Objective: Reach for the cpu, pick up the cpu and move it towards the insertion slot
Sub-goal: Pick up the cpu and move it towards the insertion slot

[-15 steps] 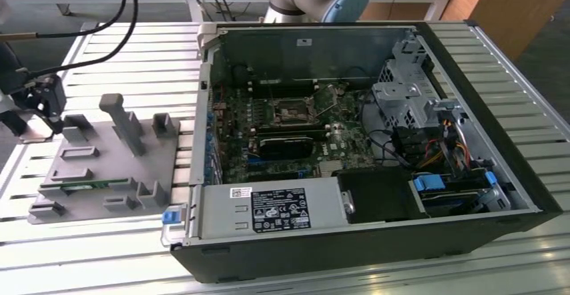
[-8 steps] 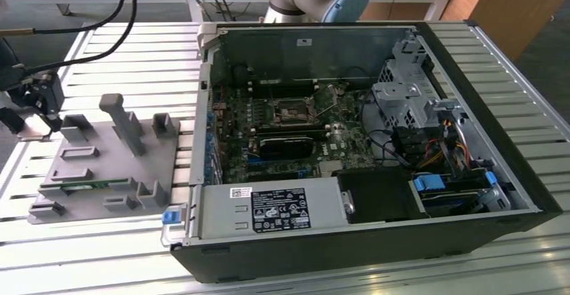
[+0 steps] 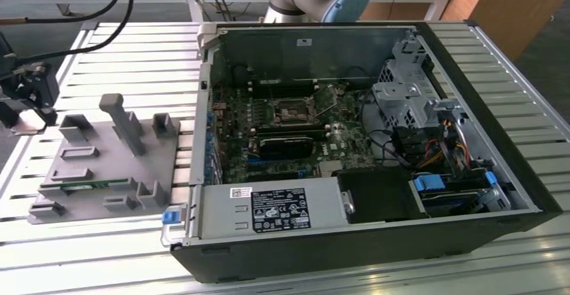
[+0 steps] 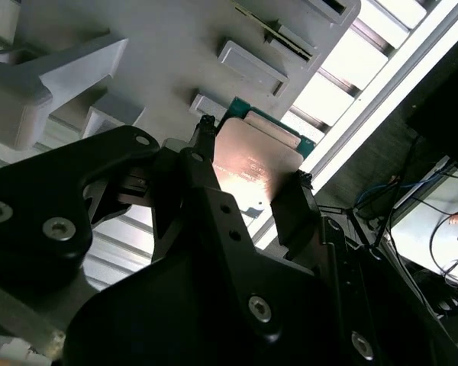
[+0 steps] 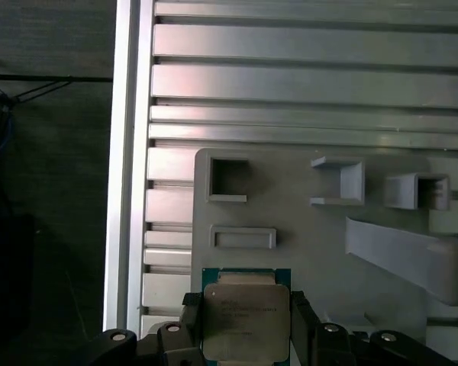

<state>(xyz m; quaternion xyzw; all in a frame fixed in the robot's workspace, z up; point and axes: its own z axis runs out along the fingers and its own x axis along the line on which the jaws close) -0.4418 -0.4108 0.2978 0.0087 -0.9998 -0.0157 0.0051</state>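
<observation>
Black pincer [image 5: 246, 316] fingers [image 5: 191, 320] are clamped on two opposite edges of the cpu [image 5: 246, 322], which sits flat between them with its metal top facing the first wrist camera. The chip seems to hang well clear of the grey tray [image 5: 305, 244] under the pincer. The step in hand looks like the carry towards the slot [image 3: 292, 111], which lies well away from the pincer, across the tray and inside the open case [image 3: 356, 258]. To do it well, I judge the grip should stay square on the chip's edges so the chip keeps level. The carry should pass above the tray's upright posts [image 3: 125, 125] and the case wall nearest the pincer. A tilt or a knock there could shift so thin a part in the fingers. The approach should also bring the chip's edges parallel to the slot's frame. The cpu itself is a small flat square, with a silvery, faintly warm-toned metal lid with rounded corners and fine print I cannot make out. A thin green board edge shows around the lid on the side away from the pincer's body.
</observation>
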